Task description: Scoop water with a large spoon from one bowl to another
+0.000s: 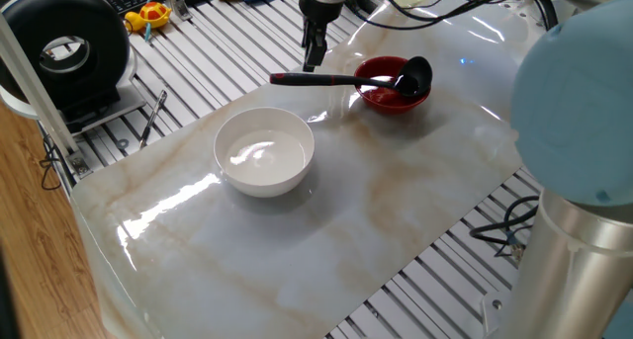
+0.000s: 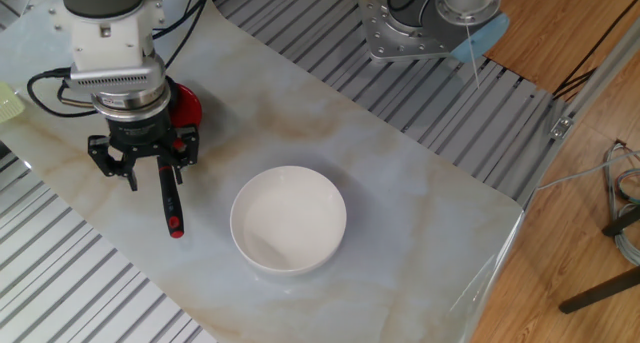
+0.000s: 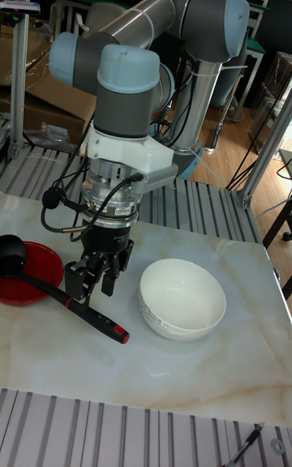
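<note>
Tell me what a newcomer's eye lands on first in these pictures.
First, the grey arm's gripper, open and hanging over the handle of the black ladle, which has a red tip. The ladle's scoop rests on the small red bowl at the marbled table's far side in one fixed view. The larger white bowl sits alone mid-table, apart from both.

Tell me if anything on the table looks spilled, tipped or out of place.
Nothing stands out. The ladle rests with its scoop on the red bowl, handle sticking out over the table. The white bowl sits upright, and no puddle shows on the marble. The end effector hangs open over the handle.
</note>
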